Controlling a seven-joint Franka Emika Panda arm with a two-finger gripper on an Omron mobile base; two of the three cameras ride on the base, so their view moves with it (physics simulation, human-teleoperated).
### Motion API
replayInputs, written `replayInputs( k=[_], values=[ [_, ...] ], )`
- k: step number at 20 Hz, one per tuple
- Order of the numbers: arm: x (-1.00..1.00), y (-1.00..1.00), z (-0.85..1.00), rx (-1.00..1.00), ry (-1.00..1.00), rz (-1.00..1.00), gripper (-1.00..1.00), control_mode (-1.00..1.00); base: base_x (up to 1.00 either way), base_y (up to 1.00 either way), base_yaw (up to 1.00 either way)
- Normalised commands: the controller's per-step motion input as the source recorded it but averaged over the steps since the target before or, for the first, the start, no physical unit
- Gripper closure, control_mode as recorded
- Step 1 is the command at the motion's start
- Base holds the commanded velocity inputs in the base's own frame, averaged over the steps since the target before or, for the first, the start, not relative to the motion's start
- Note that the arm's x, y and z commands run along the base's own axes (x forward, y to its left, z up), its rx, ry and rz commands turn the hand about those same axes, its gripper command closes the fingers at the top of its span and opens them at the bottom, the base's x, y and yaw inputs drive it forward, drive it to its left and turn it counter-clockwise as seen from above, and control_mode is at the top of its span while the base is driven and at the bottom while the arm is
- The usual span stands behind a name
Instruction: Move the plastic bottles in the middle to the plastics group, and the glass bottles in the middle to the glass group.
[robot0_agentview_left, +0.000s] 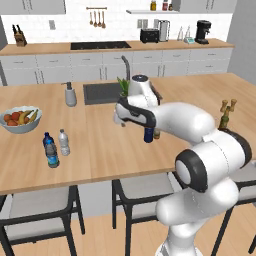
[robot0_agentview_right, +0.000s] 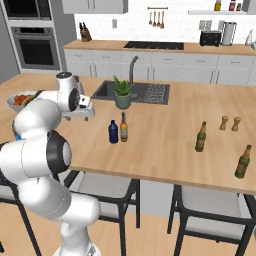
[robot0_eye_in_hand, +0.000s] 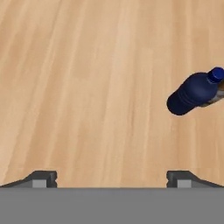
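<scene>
**Gripper open above counter; navy bottle off to one side**

The gripper (robot0_eye_in_hand: 111, 177) is hovering over bare wood with its jaws standing wide apart and holding nothing. In the hand view, the navy bottle (robot0_eye_in_hand: 192, 92) is sitting up and to the right of the fingertips (robot0_eye_in_hand: 41, 178), well clear of them. The amber bottle (robot0_agentview_right: 123, 127) is standing just beside the navy bottle (robot0_agentview_right: 113, 132) in the right base view; whether the two are touching cannot be told.

The clear bottle with white cap (robot0_agentview_left: 64, 142) is standing near the blue-labelled water bottle (robot0_agentview_left: 50, 151) toward the island's left end. The dark green bottle (robot0_agentview_right: 201, 137) is standing toward the right end, near two tan shakers (robot0_agentview_right: 229, 123).

The wooden island counter (robot0_agentview_right: 165, 135) is also carrying a fruit bowl (robot0_agentview_left: 20, 120), a soap dispenser (robot0_agentview_left: 70, 94), a sink (robot0_agentview_right: 145, 92) and a potted plant (robot0_agentview_right: 122, 93). Chairs are standing below the island's near edge.
</scene>
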Motion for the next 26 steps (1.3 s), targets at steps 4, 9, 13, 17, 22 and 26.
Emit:
replayInputs(
  k=[4, 9, 13, 17, 22, 26],
  values=[
    [-0.02, -1.00, 0.00, 0.00, 0.21, -0.44, -1.00, -1.00, 0.00, 0.00, 0.00],
    [-0.01, -0.77, -0.05, 0.03, 0.16, -0.38, -1.00, -1.00, 0.00, 0.00, 0.00],
    [0.11, -0.04, -0.26, 0.01, 0.03, -0.20, -1.00, -1.00, 0.00, 0.00, 0.00],
    [0.20, 0.00, -0.06, -0.05, 0.00, -0.19, -1.00, -1.00, 0.00, 0.00, 0.00],
    [0.17, 0.00, -0.01, -0.04, 0.00, -0.12, -1.00, -1.00, 0.00, 0.00, 0.00],
    [0.49, 0.00, -0.11, 0.00, -0.01, 0.00, -1.00, -1.00, 0.00, 0.00, 0.00]
  ],
)
